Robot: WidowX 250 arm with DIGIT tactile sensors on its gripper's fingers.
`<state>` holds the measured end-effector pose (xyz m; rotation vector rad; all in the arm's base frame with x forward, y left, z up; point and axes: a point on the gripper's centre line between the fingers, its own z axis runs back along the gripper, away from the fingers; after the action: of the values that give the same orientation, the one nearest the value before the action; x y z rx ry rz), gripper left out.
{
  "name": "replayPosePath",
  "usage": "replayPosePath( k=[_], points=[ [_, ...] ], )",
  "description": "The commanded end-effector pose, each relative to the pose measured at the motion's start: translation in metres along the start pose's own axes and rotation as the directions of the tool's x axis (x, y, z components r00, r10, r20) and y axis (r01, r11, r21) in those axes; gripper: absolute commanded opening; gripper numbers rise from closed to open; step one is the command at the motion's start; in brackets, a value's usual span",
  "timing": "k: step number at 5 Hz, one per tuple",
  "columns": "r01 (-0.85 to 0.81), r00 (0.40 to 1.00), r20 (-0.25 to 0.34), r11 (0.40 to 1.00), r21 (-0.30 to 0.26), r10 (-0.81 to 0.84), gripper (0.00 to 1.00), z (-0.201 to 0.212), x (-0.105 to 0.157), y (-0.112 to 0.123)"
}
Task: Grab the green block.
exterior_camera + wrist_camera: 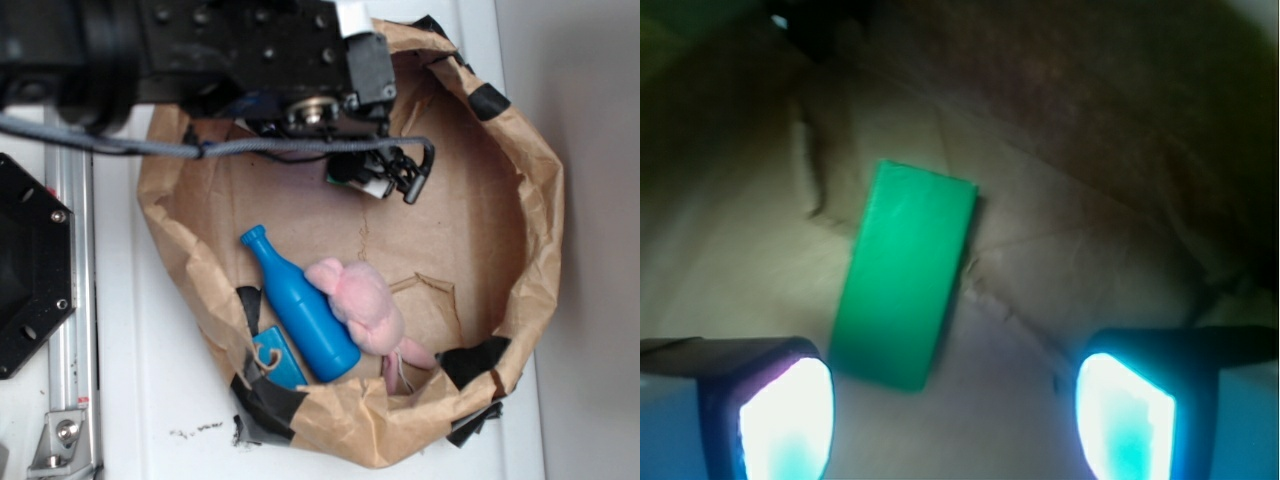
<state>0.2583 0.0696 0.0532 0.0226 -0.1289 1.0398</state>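
In the wrist view the gripper [955,420] stood wide open with nothing between its jaws; its two fingertips [790,420] glowed washed-out white and cyan at 7 and 5 o'clock, cut off by the lower edge. The green block [905,275] lay flat on brown paper ahead of the gap, nearer the 7 o'clock fingertip, its long axis tilted from about 1 toward 7 o'clock. Its near end sat just beside that fingertip; whether they touched could not be told. No writing showed on the block.

In the exterior view the gripper [385,175] hung at about 12 o'clock inside the paper bag [540,200], a crumpled brown bag with its rim rolled down and patched with black tape. Only a sliver of the green block [338,172] showed under the dark fingers and a grey cable [280,147] that crossed in front. The arm's black body filled the upper edge and hid the bag's far wall.

Toward 6 o'clock on the bag floor lay a blue bottle [300,305], neck pointing to 11 o'clock, with a pink plush toy [362,305] touching its side at 3 o'clock. A small blue flat piece [278,358] with a string loop lay against the bag wall at 7 o'clock, partly hidden by the rim. None of these carried a readable label. A black plate [30,270] and a metal rail [70,300] stood outside the bag at 9 o'clock, cut off by the frame.
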Motion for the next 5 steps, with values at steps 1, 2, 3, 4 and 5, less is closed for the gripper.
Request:
replayPosePath(
  k=[1,2,3,4,5],
  points=[
    [-0.039,0.999,0.012,0.999,-0.002,0.039,1.0,-0.011,0.026,0.0],
    [-0.044,0.999,0.001,0.999,-0.004,0.044,1.0,-0.014,0.025,-0.003],
    [-0.048,0.998,-0.031,0.999,-0.004,0.048,1.0,-0.033,0.018,-0.012],
    [0.004,0.998,-0.069,0.999,0.046,-0.001,1.0,-0.045,0.002,-0.017],
    [0.009,0.997,-0.079,1.0,0.019,-0.008,0.0,-0.039,-0.01,-0.014]
  ],
)
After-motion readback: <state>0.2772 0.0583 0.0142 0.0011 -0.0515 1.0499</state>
